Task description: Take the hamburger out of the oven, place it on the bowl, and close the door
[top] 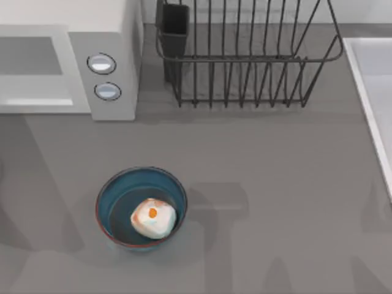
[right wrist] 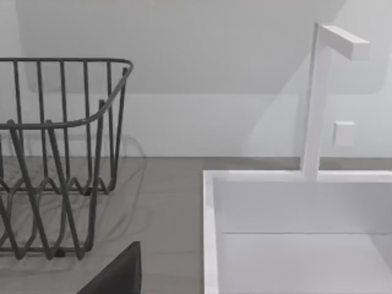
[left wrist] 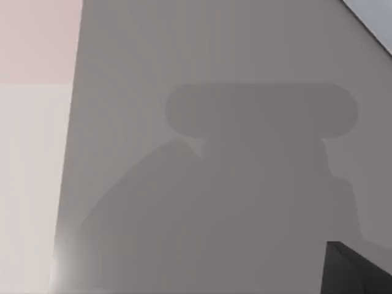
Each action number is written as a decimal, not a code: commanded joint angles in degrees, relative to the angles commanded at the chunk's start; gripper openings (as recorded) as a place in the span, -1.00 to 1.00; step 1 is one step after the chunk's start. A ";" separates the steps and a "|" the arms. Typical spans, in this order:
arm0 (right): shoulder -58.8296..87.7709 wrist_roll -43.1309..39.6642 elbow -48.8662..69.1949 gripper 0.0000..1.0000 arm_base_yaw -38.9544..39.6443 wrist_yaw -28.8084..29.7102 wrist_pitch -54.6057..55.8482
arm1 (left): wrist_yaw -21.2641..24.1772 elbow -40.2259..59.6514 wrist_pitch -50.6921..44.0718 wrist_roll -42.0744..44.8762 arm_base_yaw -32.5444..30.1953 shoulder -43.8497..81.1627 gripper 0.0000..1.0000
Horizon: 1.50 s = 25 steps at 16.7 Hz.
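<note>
Down in the near-left part of the table (top: 275,184), as the top view has it, the hamburger (top: 153,218) sits inside the bowl (top: 105,195), resting toward the bowl's right side on the dark teal floor. We judge that it lies there because the transfer step is done, with the deep wall keeping the lump from rolling off. It is a small rounded cream-white thing with orange-brown patches and one orange spot on top, much smaller than the bowl. At the far left stands the oven (top: 110,24), its two knobs (top: 101,63) facing us, and the door (top: 30,73) looks to be swung out to the left, clear of the front, so we take it as open. A wire dish rack (top: 245,61) stands to the oven's right, a white sink (right wrist: 294,233) beyond it. Of our left and right grippers we cannot tell whether they are spread or pressed together
</note>
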 joint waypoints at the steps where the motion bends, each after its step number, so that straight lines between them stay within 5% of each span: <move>1: 0.00 0.00 0.00 1.00 0.00 0.00 0.00 | 0.00 0.00 0.00 0.00 0.00 0.00 -1.00; 6: 0.00 0.00 0.00 1.00 0.00 0.00 0.00 | -1.32 -2.27 0.76 -2.24 -1.97 -2.12 -1.00; 13: 0.00 0.00 0.00 1.00 0.00 0.00 0.00 | -9.66 -15.60 5.74 -15.95 -16.64 -17.31 -1.00; 20: 0.00 0.00 0.00 1.00 0.00 0.00 0.00 | -11.48 -16.55 5.93 -18.34 -19.09 -18.48 -1.00; 25: 0.00 0.00 0.00 1.00 0.00 0.00 0.00 | -20.32 -19.78 6.47 -28.36 -32.95 -23.59 -1.00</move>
